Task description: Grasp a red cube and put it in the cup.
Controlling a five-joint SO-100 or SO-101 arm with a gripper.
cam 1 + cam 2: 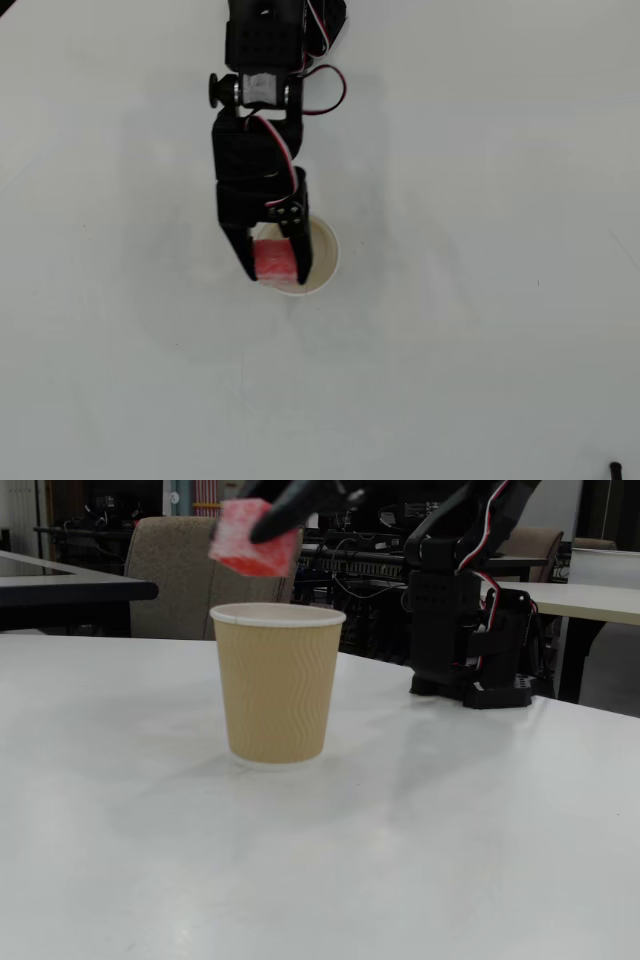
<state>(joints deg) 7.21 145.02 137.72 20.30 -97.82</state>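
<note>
claw [274, 272] grips red cube [253, 538] above cup [277, 685].

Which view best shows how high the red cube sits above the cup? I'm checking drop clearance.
The fixed view: the red cube hangs in the gripper, apart from the cup rim. The overhead view shows the cube over the cup's opening, not its height.

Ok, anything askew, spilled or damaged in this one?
Nothing stands out. The cup stands upright and intact on the table; the gripper holds the red cube, slightly tilted, above its rim.
</note>
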